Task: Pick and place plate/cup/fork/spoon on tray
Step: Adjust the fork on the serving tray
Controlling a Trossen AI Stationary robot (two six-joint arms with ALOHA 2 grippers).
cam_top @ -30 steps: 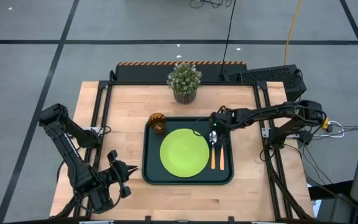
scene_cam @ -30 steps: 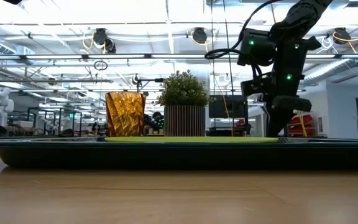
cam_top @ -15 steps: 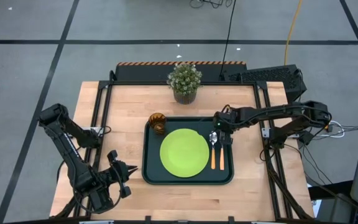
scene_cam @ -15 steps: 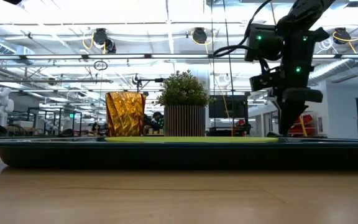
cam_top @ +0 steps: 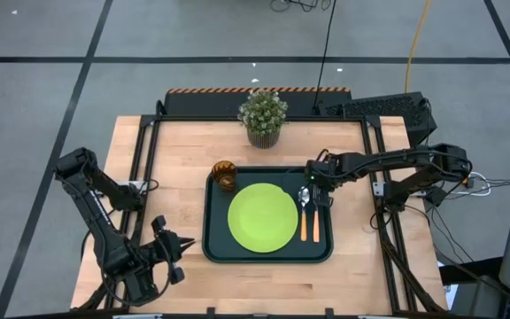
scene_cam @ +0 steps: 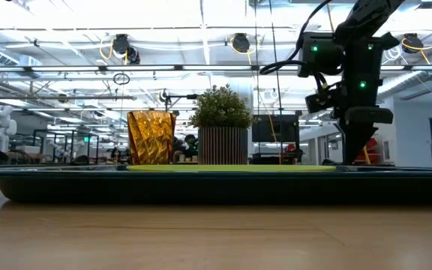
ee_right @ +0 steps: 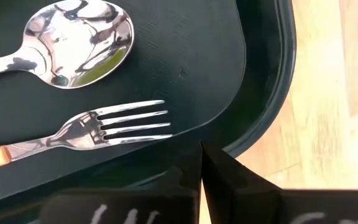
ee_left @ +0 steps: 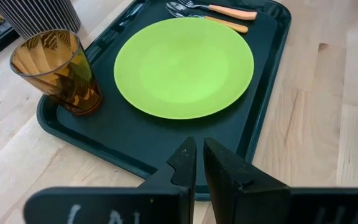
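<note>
We saw the right gripper (cam_top: 318,188) with its jaws pressed together and holding nothing, hovering right of centre in the high view, over the tray's (cam_top: 212,250) upper right part, above the heads of the cutlery. In its wrist view the shut fingers (ee_right: 219,180) sat at the bottom edge, with the fork (ee_right: 98,132) tines and the spoon (ee_right: 73,38) bowl lying on the tray floor just beyond them. The left gripper (cam_top: 168,249) waited at the lower left of the high view, over bare table (cam_top: 175,151). Its jaws stood a narrow slit apart, pinching nothing. Outward from there, the plate (cam_top: 262,217) lay flat in the tray's middle, the cup (cam_top: 224,174) stood upright in its upper left corner, and spoon and fork lay side by side along its right side. A plant (cam_top: 263,116) stood on the table above the tray.
</note>
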